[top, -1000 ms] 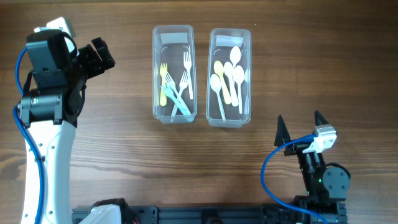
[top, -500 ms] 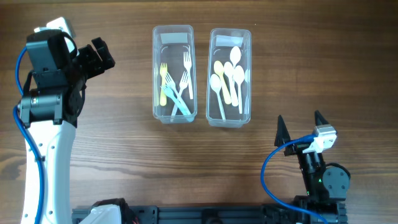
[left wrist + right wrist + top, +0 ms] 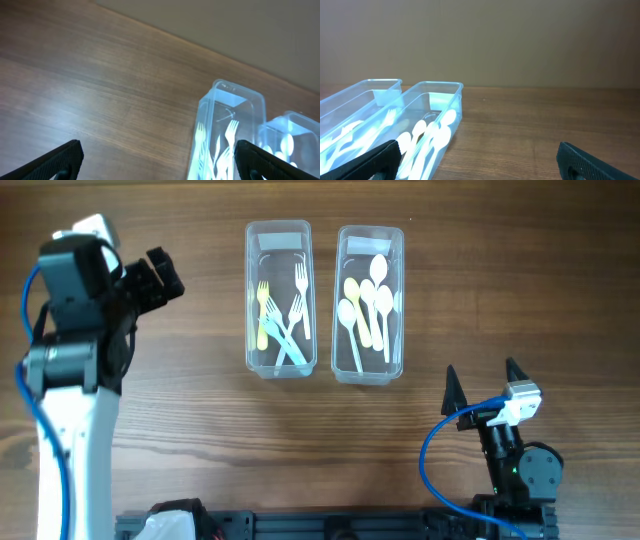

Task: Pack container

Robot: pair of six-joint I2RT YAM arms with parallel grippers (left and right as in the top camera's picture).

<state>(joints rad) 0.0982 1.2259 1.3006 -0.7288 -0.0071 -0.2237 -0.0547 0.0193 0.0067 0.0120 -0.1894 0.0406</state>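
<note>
Two clear containers at upper centre of my overhead view, both arms well apart from them.

The fork container [image 3: 278, 227] sits just beside the spoon container [image 3: 370, 230] on the wooden table [image 3: 200, 420] — long sides parallel, the fork one on the left. The forks [image 3: 285, 315] lie loosely crossed in white, yellow and pale blue; the spoons [image 3: 365, 300] are white and cream. My left gripper [image 3: 166, 270] hangs at upper left with fingers spread wide, holding nothing. My right gripper [image 3: 482, 383] sits at lower right — also spread and holding nothing.
</note>
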